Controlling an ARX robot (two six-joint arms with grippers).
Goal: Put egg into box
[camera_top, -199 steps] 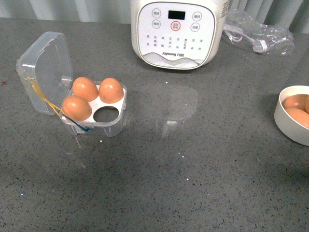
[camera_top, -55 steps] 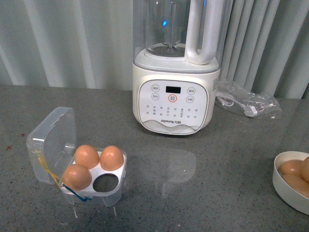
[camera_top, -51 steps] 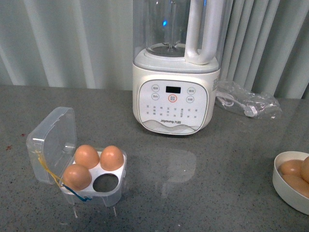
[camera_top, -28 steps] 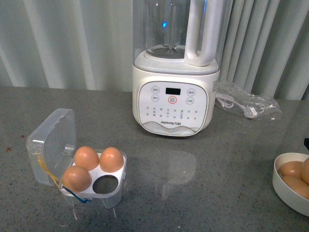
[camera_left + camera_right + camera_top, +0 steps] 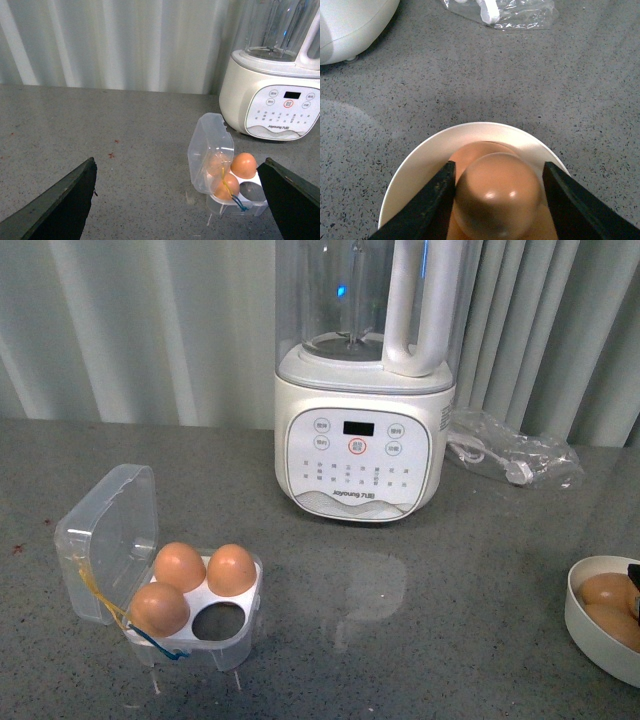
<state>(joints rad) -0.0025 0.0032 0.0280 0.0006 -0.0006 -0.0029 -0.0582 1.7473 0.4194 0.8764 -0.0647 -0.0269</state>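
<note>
The egg (image 5: 497, 195) is orange-brown and sits between the two black fingers of my right gripper (image 5: 499, 192), which is shut on it just above the white bowl (image 5: 420, 165). In the front view only a dark tip of that gripper (image 5: 634, 572) shows at the right edge over the bowl (image 5: 585, 625). The box (image 5: 190, 625) stands at the front left with its clear lid up; three eggs fill its cells and the near right cell (image 5: 220, 619) is empty. My left gripper (image 5: 180, 210) hangs open some way short of the box (image 5: 230, 192), nothing between its fingers.
A white blender (image 5: 365, 390) stands at the back centre, close behind the box. A clear plastic bag with a cable (image 5: 510, 455) lies to its right. More eggs (image 5: 605, 590) lie in the bowl. Curtains close off the back.
The front camera's view tilted up from the table top to the blender and curtains. In the last half second a dark gripper tip moved down over the bowl at the right edge.
</note>
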